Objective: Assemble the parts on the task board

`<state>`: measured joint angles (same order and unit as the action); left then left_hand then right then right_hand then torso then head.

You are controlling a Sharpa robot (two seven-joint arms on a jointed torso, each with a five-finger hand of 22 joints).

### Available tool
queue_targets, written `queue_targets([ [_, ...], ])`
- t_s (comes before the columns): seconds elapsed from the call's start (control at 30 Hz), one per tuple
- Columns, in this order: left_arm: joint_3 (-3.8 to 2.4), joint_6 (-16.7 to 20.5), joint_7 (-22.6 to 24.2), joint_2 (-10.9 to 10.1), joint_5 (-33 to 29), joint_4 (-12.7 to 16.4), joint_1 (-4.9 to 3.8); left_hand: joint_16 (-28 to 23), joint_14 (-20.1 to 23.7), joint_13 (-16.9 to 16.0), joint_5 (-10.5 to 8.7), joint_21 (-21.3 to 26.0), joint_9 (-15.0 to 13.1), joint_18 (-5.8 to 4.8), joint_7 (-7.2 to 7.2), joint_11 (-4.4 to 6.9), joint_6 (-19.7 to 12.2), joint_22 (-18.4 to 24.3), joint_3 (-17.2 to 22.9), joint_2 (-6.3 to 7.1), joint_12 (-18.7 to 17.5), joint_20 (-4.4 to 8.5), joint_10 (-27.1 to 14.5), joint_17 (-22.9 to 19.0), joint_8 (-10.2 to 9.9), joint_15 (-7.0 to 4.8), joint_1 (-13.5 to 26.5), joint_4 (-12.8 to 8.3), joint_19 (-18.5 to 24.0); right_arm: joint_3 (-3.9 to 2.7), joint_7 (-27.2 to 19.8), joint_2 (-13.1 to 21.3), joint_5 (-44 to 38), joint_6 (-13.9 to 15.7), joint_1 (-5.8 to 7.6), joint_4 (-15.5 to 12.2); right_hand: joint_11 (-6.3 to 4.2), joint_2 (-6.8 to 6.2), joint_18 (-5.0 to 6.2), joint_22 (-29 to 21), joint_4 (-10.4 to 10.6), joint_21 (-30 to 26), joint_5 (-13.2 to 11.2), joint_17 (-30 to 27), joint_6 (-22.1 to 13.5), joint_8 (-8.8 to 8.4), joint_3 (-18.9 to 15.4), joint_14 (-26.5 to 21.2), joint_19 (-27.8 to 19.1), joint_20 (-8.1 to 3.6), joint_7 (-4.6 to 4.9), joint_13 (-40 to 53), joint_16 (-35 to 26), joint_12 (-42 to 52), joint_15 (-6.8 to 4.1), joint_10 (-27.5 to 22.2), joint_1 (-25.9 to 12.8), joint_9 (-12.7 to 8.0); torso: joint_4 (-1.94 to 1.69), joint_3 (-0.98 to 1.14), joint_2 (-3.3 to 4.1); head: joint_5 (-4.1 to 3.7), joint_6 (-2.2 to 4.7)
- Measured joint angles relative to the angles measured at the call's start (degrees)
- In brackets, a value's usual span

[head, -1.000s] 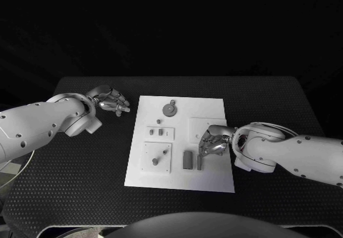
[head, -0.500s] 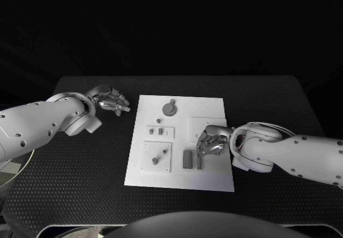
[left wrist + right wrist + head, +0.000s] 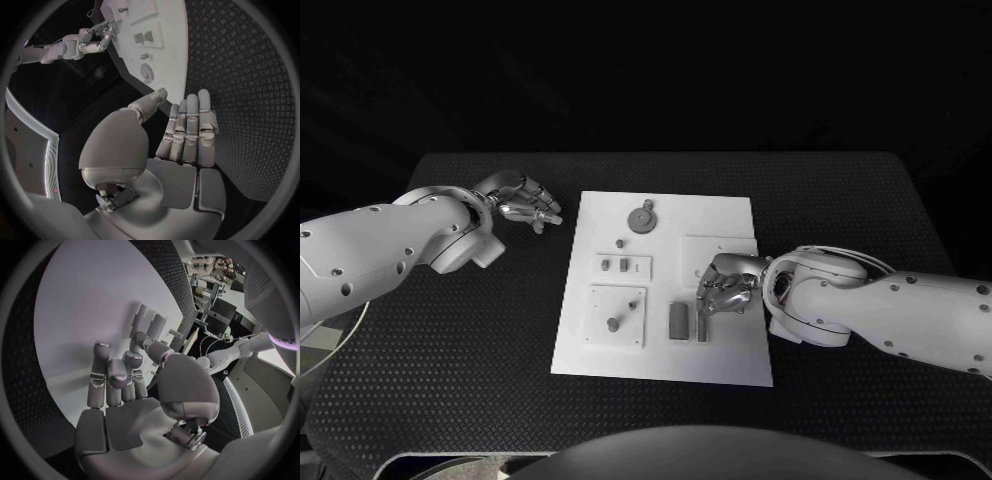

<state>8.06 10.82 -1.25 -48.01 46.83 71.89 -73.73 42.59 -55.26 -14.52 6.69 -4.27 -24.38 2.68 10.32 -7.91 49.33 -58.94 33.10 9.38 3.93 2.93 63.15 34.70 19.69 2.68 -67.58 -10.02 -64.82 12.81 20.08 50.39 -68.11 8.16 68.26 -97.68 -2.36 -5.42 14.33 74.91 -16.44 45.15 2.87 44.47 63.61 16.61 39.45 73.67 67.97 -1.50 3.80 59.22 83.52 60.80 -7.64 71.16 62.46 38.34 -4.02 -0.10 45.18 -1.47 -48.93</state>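
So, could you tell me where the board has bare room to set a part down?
The task board is bare along its near edge and at the far right corner. The middle is crowded, with the right hand over the grey parts.

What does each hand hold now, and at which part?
Nothing is held. The left hand is open, fingers straight, beside the task board. The right hand is over the board near two parts lying flat, with nothing visible in it.

My right hand [image 3: 727, 291] has crept slightly leftward over the board [image 3: 733, 215], toward the grey parts [image 3: 687, 322] lying flat.
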Motion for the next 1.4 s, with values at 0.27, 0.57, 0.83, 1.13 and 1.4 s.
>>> queue_targets([
  [0.27,0.00,0.0,0.0,0.1,0.0,-0.1,0.00,0.0,0.0,0.0,0.00,0.0,0.0,-0.05,-0.15,0.00,-0.1,0.0,0.0,0.00,0.0,0.00,0.0,0.1,0.0,0.00,0.0,0.0,0.0,0.04,-0.5,-0.2,-2.1,0.1,-0.36,0.9,0.00,-0.01,0.01,0.0,0.0,0.0,0.0,0.0,0.0,0.12,0.0,0.0,0.0,0.00,-0.01,0.1,0.0,0.0,0.02,0.0,0.0,-0.3,0.01,0.01,0.00,0.01,0.07],
  [0.57,0.00,0.0,0.0,0.1,0.0,-0.1,0.00,0.0,0.0,0.0,0.00,0.0,0.0,-0.20,-0.15,0.00,-0.1,0.0,0.0,0.00,0.0,0.00,0.0,0.1,0.0,0.00,0.0,0.0,0.0,0.01,-1.7,-0.4,-4.1,0.1,-0.49,1.0,0.00,-0.01,0.00,0.0,0.0,0.0,0.0,0.0,0.0,0.11,0.0,0.0,0.0,0.01,-0.01,0.1,0.0,0.2,0.03,0.0,0.0,-0.3,0.01,0.02,-0.01,0.00,0.19],
  [0.83,0.01,0.0,0.0,0.1,0.0,-0.1,0.00,0.0,0.0,0.0,0.00,0.0,0.0,-0.01,-0.14,0.00,-0.1,0.0,0.0,0.00,0.0,0.00,0.0,0.1,0.0,0.00,0.0,0.0,0.0,0.22,-3.2,0.6,-3.0,2.0,-0.75,0.9,0.00,-0.01,0.00,0.0,-0.2,0.0,0.0,0.0,0.0,0.07,-0.2,0.0,0.1,0.09,-0.02,0.1,0.0,0.2,0.00,0.0,0.0,-0.3,0.01,0.02,-0.02,-0.03,0.37],
  [1.13,0.02,0.2,0.4,0.1,-0.4,-0.4,0.00,-0.2,0.0,0.0,0.00,0.0,0.0,0.02,-0.14,0.00,-0.1,0.0,-0.2,0.00,0.0,0.00,0.0,0.2,0.0,0.00,0.0,0.2,0.0,-2.50,-6.8,1.6,2.2,7.0,-0.41,2.6,0.02,-0.36,0.01,0.0,-0.1,0.0,0.0,0.0,-0.5,-0.32,-0.6,0.0,0.1,0.10,0.00,0.0,0.0,0.2,-0.21,0.0,-0.4,-0.1,0.04,0.02,-0.07,-0.03,1.19],
  [1.4,0.08,1.2,3.1,0.7,-6.6,-0.9,0.01,-1.1,0.0,0.1,-2.68,0.3,0.1,0.03,-0.13,-0.06,-0.1,0.2,-1.8,0.19,0.0,-0.05,0.1,0.4,0.0,0.00,2.5,2.2,0.1,-4.96,-14.1,-0.5,14.3,11.7,1.03,10.1,1.12,-1.83,0.42,0.0,-0.1,-0.2,0.0,-0.1,-4.3,-2.63,-1.3,-1.1,-1.1,0.62,0.49,0.0,-0.6,-0.8,0.19,-2.9,-1.8,-0.7,0.09,0.02,-0.30,-0.35,3.65],
])
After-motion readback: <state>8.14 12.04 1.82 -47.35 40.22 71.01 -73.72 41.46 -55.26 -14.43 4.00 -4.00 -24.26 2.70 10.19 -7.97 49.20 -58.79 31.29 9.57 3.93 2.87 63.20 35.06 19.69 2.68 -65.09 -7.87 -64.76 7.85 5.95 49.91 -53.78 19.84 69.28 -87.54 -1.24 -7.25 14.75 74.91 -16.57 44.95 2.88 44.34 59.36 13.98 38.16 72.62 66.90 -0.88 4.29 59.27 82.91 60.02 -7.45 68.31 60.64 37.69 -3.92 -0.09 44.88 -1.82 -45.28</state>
